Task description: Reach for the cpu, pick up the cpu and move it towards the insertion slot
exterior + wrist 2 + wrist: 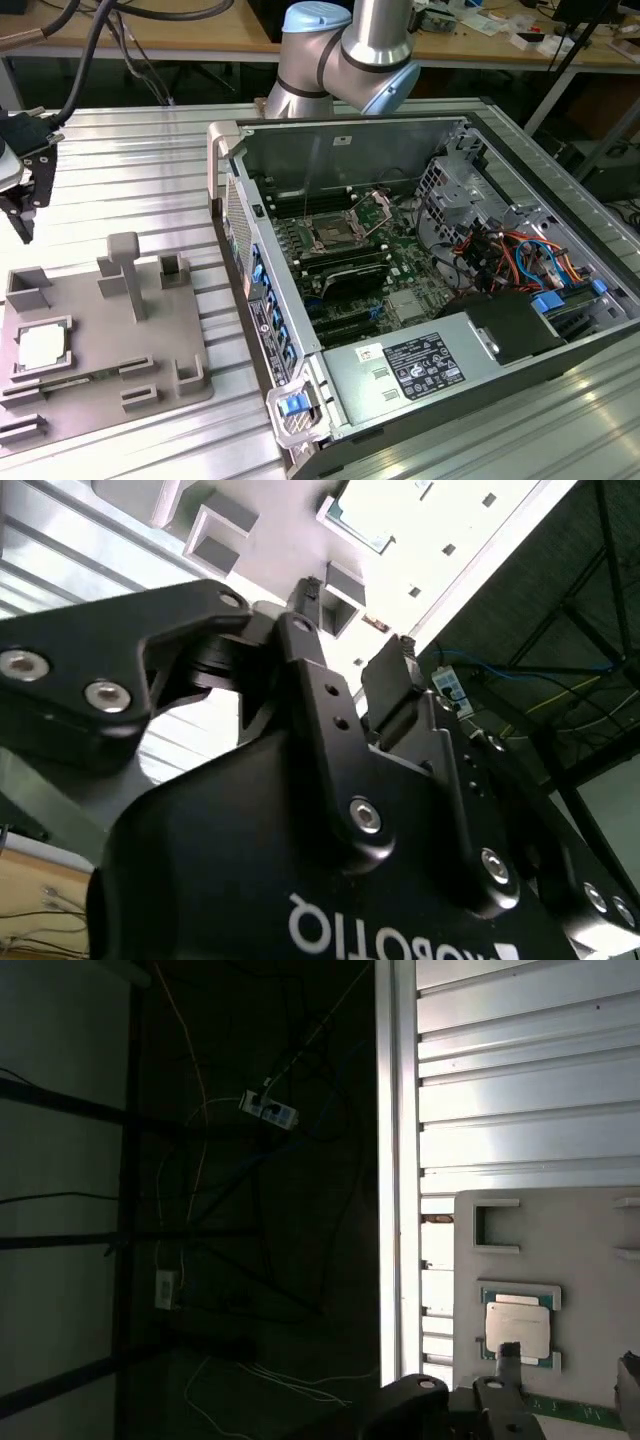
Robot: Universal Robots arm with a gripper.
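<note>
we see the gripper [570, 1358] hanging over the grey tray [95, 325], its fingers slightly open and empty. the cpu [42, 347] lies untouched in its tray recess, near the fingertips in the first wrist view. the insertion slot [330, 235] sits well apart inside the open computer case [560, 345]. we judge the reach incomplete, with grasp and transfer not yet done.

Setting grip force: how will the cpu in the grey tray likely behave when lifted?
The cpu looks thin, flat and metal-topped: probably stiff, unlikely to roll. Its smooth top may be slippery. Raised corners of the grey tray hem it in, so sideways pushes probably won't slide it.
</note>
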